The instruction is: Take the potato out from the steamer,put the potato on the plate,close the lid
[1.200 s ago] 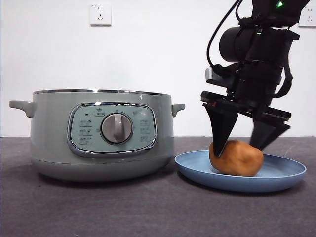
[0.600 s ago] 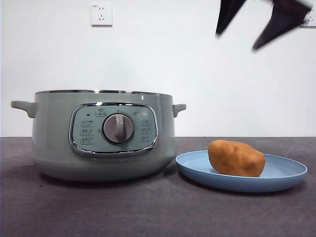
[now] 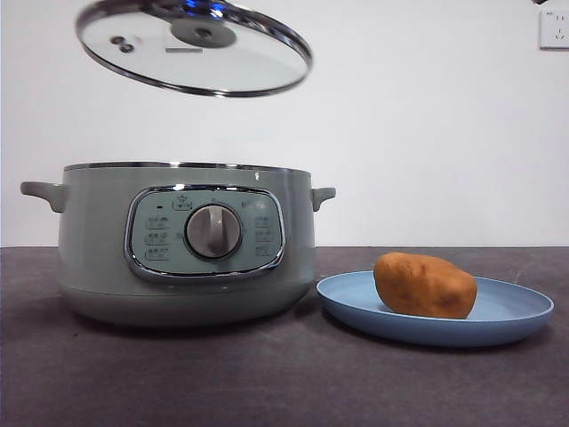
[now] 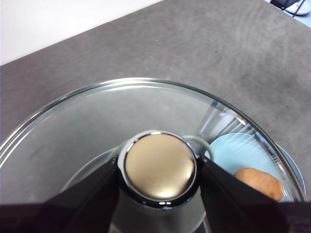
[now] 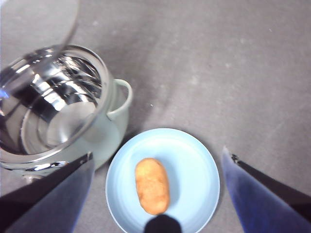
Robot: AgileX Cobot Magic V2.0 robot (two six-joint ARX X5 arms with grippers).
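The orange-brown potato (image 3: pixel 424 285) (image 5: pixel 152 185) (image 4: pixel 260 182) lies on the light-blue plate (image 3: pixel 516 313) (image 5: pixel 194 165), right of the sage-green steamer (image 3: pixel 98 240) (image 5: pixel 114 128), whose steel inside shows open. The glass lid (image 3: pixel 240 62) (image 4: pixel 97 121) hangs tilted in the air above the steamer. My left gripper (image 4: pixel 159 167) is shut on the lid's knob (image 4: pixel 160 166). My right gripper (image 5: pixel 158 167) is open, high above the plate, with nothing between its jaws; in the front view only a dark tip (image 3: pixel 540 2) shows at the top right corner.
The dark grey table (image 3: pixel 284 382) runs under everything. A white wall with a socket (image 3: pixel 554 28) stands behind. The steamer's side handle (image 3: pixel 322 195) points toward the plate.
The right gripper, open over the potato a second ago, rose out of the front view. The lid has come into view, held above the steamer. The potato stayed on the plate.
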